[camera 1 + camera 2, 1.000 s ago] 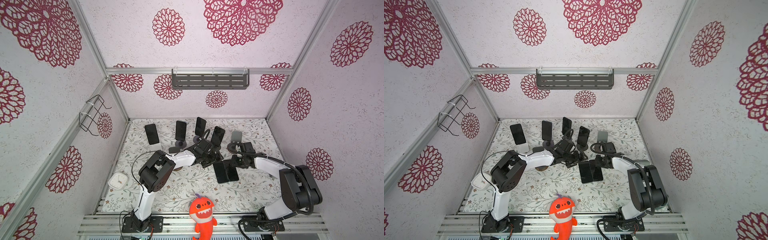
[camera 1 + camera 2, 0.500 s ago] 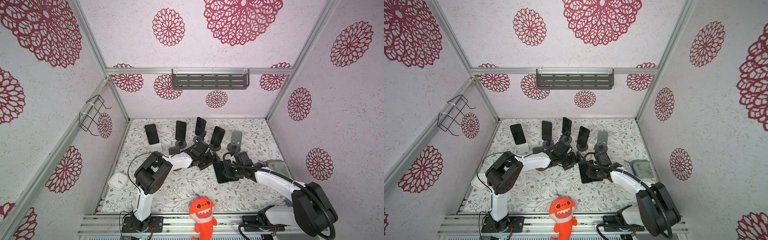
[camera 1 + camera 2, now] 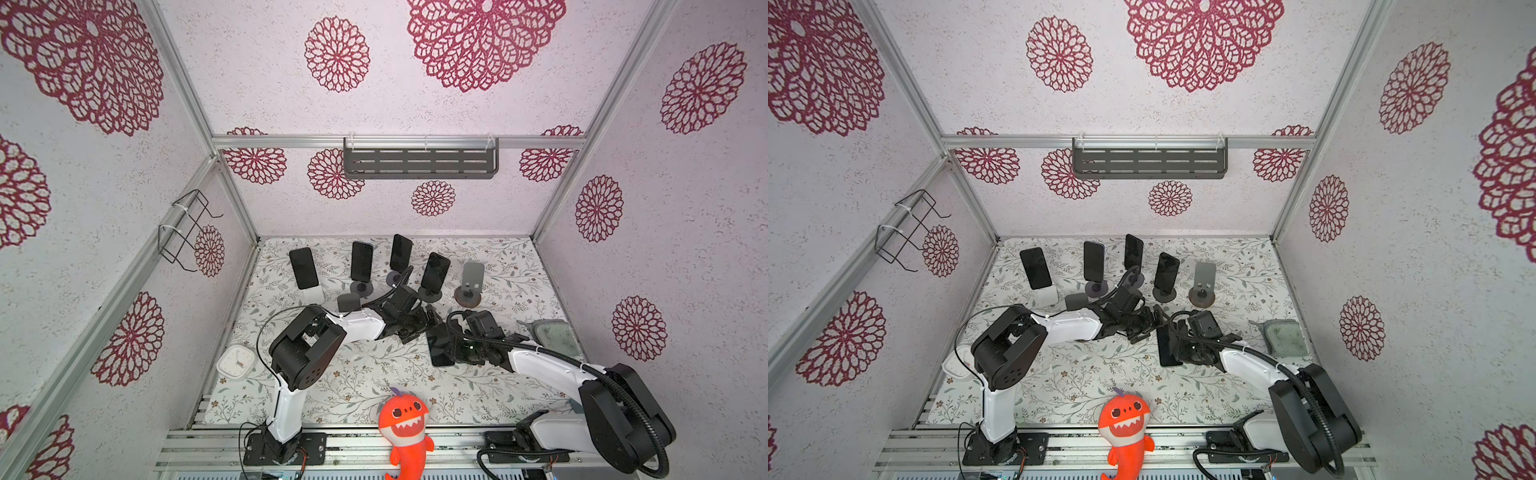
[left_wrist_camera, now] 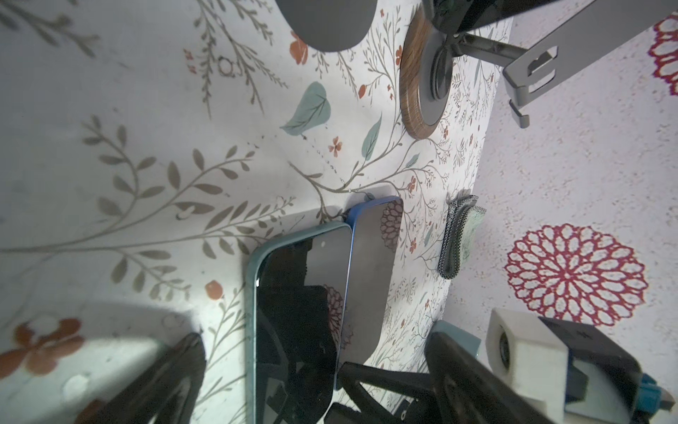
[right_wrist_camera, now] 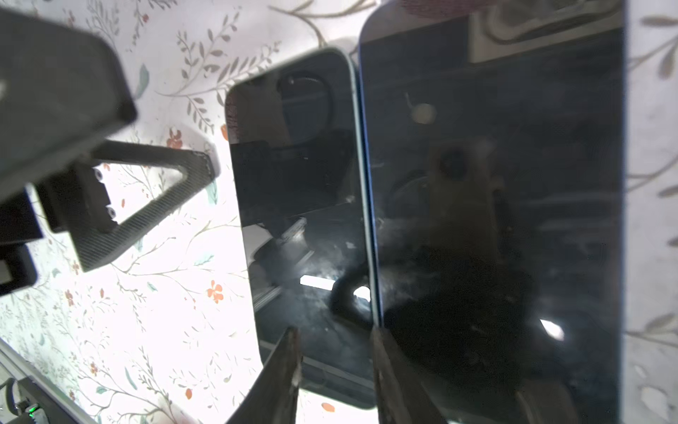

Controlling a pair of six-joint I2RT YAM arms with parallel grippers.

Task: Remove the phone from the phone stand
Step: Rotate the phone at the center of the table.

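Repositioned right gripper (image 5: 332, 337) frontward above 2 flat smartphones (image 3: 438, 349), jaws part-open, empty; left gripper (image 3: 422, 326) spread wide near smartphone (image 3: 435, 272) upright on round stand (image 3: 430, 296): grasp stiff, slick, fragile body by long edges.

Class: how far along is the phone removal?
Done: teal phone and blue phone lie flat on the table; the grey stand is empty. In hand: nothing; left gripper and right gripper are open nearby. Left: four phones on stands behind.
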